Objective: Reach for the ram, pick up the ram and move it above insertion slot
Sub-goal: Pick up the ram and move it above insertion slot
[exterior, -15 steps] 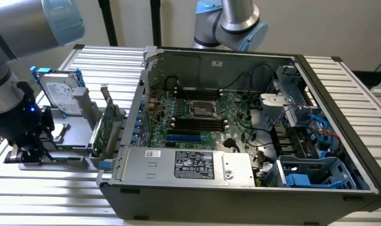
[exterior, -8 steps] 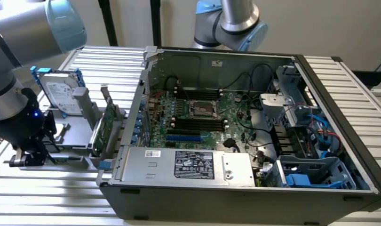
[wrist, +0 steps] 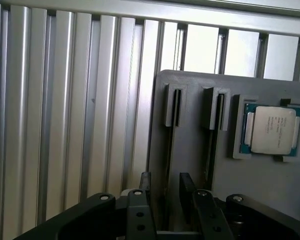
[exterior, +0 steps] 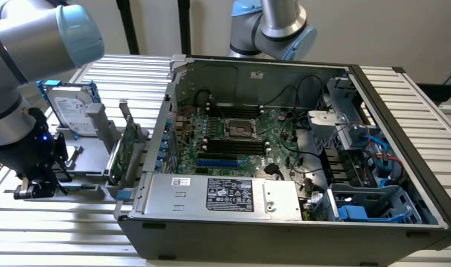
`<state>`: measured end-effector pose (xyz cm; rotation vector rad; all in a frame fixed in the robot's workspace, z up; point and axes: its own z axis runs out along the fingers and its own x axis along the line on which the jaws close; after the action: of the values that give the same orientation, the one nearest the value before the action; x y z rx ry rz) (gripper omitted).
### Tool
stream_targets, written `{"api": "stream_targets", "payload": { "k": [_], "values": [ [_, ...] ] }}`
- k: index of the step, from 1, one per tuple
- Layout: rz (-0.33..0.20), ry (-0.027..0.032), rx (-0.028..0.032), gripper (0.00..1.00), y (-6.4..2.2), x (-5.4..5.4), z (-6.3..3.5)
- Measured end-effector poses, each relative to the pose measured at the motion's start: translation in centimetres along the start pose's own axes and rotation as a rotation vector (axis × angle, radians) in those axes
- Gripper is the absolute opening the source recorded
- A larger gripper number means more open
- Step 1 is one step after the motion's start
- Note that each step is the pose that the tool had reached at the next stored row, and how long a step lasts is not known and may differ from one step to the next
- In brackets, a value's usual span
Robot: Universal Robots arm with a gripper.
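At the exterior view's left, on the ribbed aluminium desk [exterior: 114, 72]: black metal fingers [wrist: 145, 181], released and parted, gripping nothing. They stood either side of a thin board seen edge-on, apparently the ram [wrist: 168, 155], upright in a channel of the grey plastic holder [wrist: 190, 82]. A silver-capped processor chip [wrist: 271, 130] lay beside it. Further right was an open grey metal computer case [exterior: 248, 78]. Within was the long black plastic insertion slot [exterior: 233, 146], among parallel alike, well apart from the ram.
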<state>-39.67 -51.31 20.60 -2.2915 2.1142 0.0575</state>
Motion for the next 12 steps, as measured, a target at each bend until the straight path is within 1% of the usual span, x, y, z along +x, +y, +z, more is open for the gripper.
{"api": "stream_targets", "payload": {
  "k": [5,8,11,12],
  "values": [
    [0.0,-0.0008,-0.0087,0.36,0.0,-0.12,0.26],
    [0.001,-0.0014,-0.0155,0.36,-0.01,-0.22,0.47],
    [0.001,-0.0021,-0.0238,0.36,-0.02,-0.3,0.71],
    [0.003,-0.0022,-0.0256,0.36,-0.02,-0.3,0.75]
  ]
}}
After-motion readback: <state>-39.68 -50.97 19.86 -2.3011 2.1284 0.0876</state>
